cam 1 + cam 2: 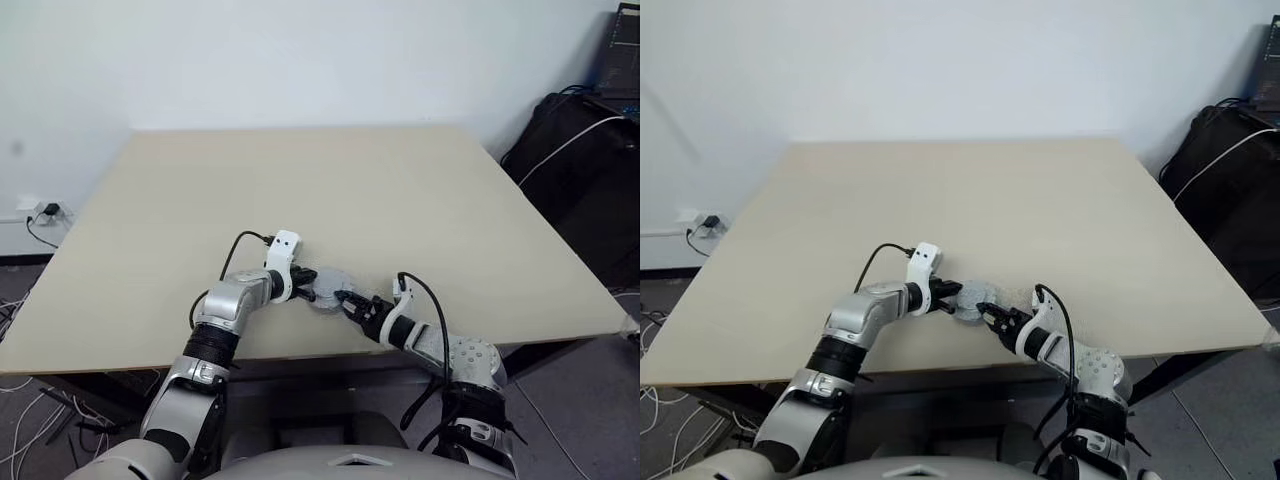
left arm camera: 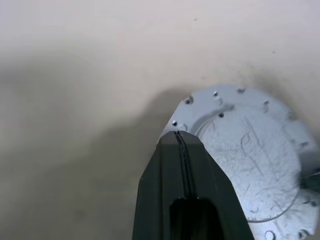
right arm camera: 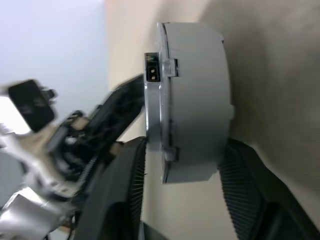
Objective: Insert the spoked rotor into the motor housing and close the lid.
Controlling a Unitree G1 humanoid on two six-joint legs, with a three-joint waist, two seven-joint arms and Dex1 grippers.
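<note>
**Both grippers meet at a grey round motor assembly near the table's front edge**

Nearest the robot, the right gripper (image 1: 347, 298) reaches forward and to the left from the front edge of the table (image 1: 420, 190). In the right wrist view its two ribbed black fingers (image 3: 122, 190) stand on either side of a silvery-grey round body (image 3: 192, 100) — one at its flat flanged face, one at the opposite face. They bracket the piece closely, yet whether they actually press on it cannot be told.

The body reads as a closed puck: a thin flange with a small dark two-pin socket (image 3: 152, 74) at its edge, and a deeper drum behind it. The face seen from the left wrist is the lid (image 2: 250, 160), smooth and scratched, with a raised round centre and a ring of small holes along its rim. No windings or spokes can be made out, so the housing and rotor cannot be told apart from the outside.

Just beyond, the left gripper (image 1: 304, 283) comes in from the robot's left. Its fingers (image 2: 182, 165) are pressed flat together with nothing between them, and their tip lies at the lid's rim — touching or just over it, hard to say.

Past the two grippers the pale table stretches back to a white wall (image 1: 300, 60), with a black bag (image 1: 575, 170) beside the far right corner.
</note>
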